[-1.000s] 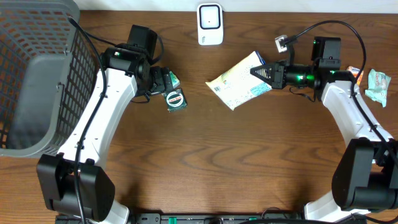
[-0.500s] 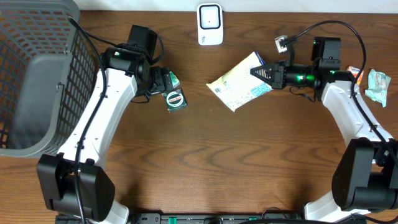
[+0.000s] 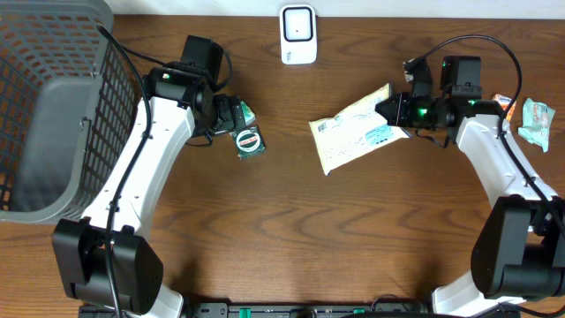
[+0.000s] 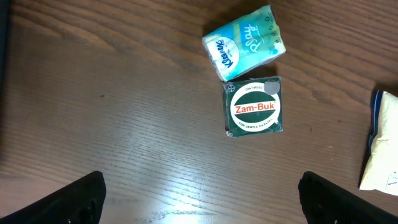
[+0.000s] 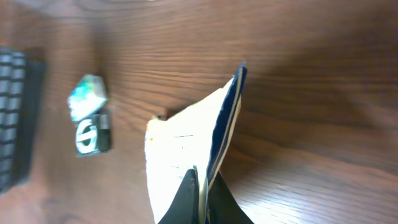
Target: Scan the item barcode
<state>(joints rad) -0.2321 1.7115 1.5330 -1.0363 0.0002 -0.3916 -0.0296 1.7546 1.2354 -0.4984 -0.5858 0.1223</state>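
Near left claw point(image 4: 200, 200), green "Zam-Buk" ointment box point(image 4: 254, 107)

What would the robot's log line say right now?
right tool: shut on packet | left tool: open, near Zam-Buk box | packet apart from white scanner

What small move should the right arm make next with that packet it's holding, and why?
Probably carry the packet across toward the white scanner at the table's far edge. The right jaws are shut on one end of it, but it sits well off to the scanner's side, likely too far to read.
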